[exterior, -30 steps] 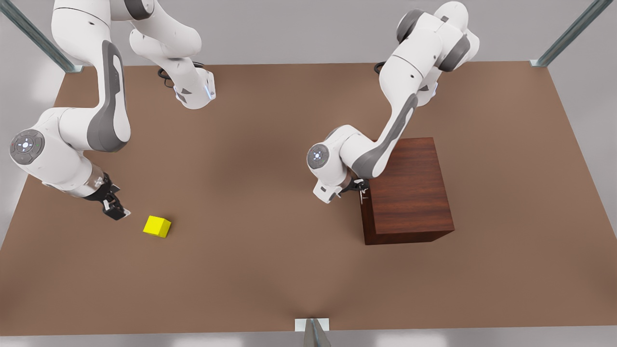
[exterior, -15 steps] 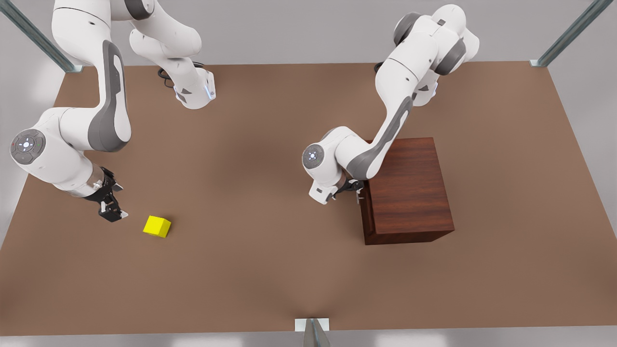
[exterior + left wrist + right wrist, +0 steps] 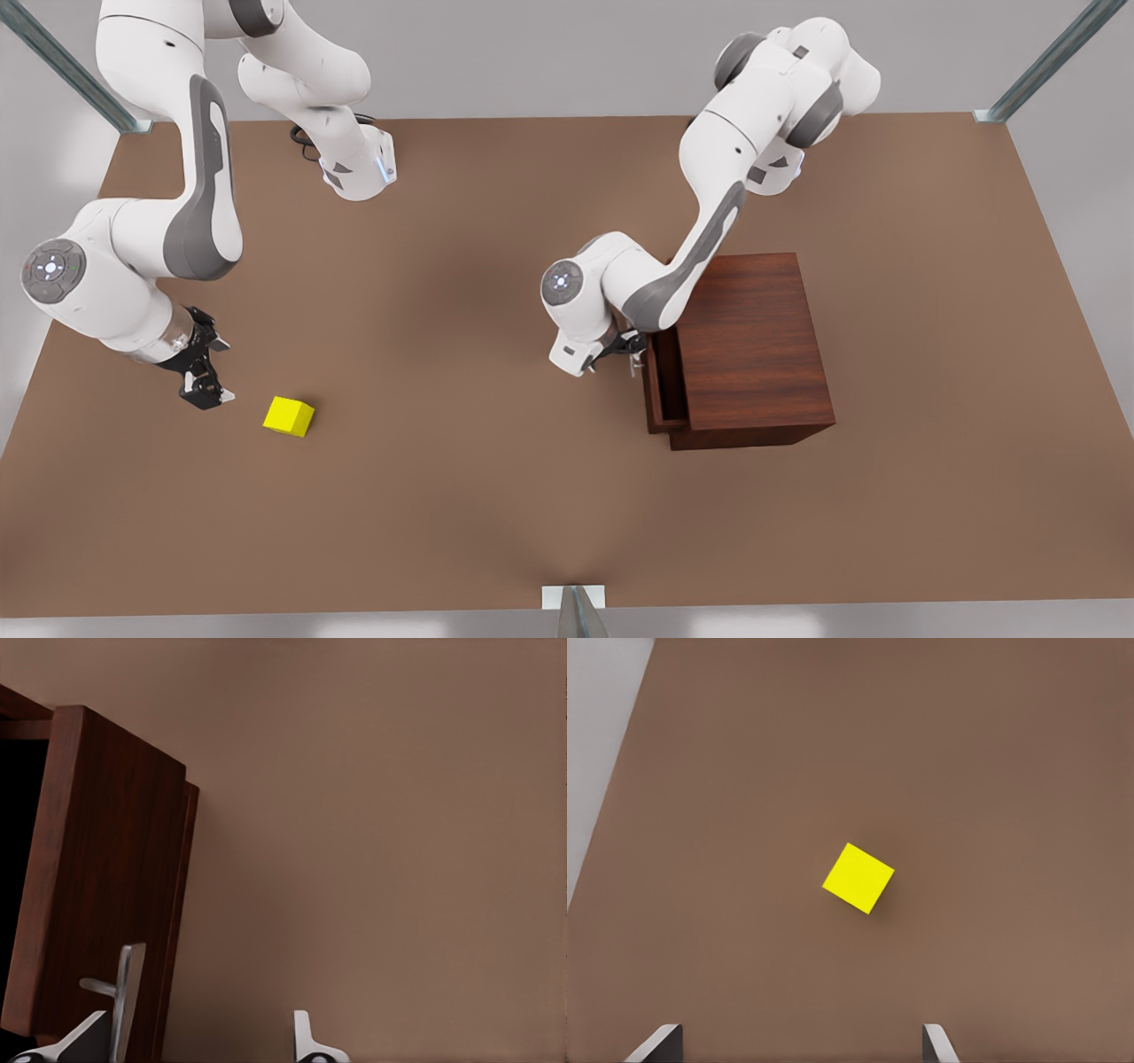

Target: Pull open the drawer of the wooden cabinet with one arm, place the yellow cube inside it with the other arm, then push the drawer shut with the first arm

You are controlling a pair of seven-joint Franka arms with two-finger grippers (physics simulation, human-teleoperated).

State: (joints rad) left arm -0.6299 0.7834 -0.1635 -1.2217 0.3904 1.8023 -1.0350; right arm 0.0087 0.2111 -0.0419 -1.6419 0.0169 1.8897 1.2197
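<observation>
**Drawer partly out, cube lying free on the table**

The boxy dark reddish-brown wooden cabinet (image 3: 753,350) stands on the flat brown table (image 3: 496,496), towards the edge at the front view's right. Its drawer (image 3: 663,383) sticks out a short way from the cabinet face on the front view's left, so a dark gap shows behind the drawer front.

The left gripper (image 3: 631,346) is at that drawer front. In the left wrist view its two pale fingertips (image 3: 306,1041) stand well apart, with the slim metal handle (image 3: 124,992) of the drawer just inside one of them. That handle is far narrower than the gap between the fingers; whether a finger presses on it I cannot tell.

The small bright yellow plain cube (image 3: 289,416) rests on the table, near the edge at the front view's left and well apart from the cabinet. The right gripper (image 3: 205,394) hangs near the cube, between it and that same edge, not touching it. In the right wrist view the yellow cube (image 3: 858,878) lies ahead of the fingertips (image 3: 660,1043), which are spread wide with nothing held between them.
</observation>
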